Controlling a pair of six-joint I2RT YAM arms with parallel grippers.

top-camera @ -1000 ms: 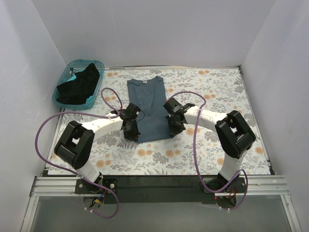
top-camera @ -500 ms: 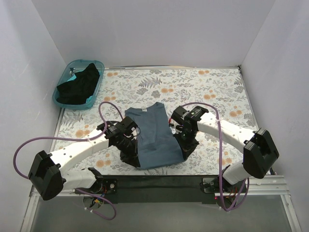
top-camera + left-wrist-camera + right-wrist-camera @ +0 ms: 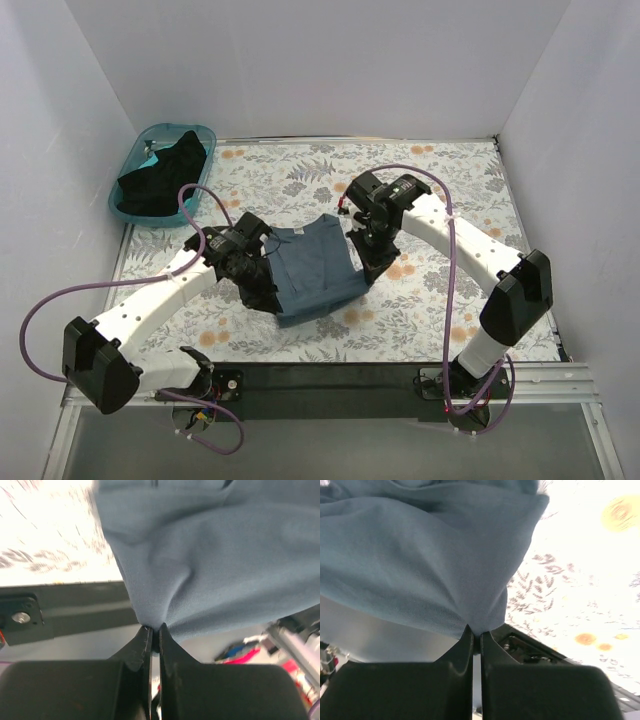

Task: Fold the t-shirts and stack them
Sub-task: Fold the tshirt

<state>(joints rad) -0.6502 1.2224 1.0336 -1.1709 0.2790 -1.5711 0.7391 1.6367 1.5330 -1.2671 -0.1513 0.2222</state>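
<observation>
inventory, as counted. t-shirts numbered two: one blue-grey t-shirt (image 3: 312,268) and one black t-shirt (image 3: 165,175). there was one teal basket (image 3: 172,127). arms numbered two, each bearing one gripper: the left gripper (image 3: 155,629) and the right gripper (image 3: 474,634). there was one floral table (image 3: 450,190).

Both wrist views cut off the blue-grey tee (image 3: 215,555) at their edges.

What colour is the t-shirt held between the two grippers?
The t-shirt is plain slate blue-grey, best seen in the top external view.
</observation>
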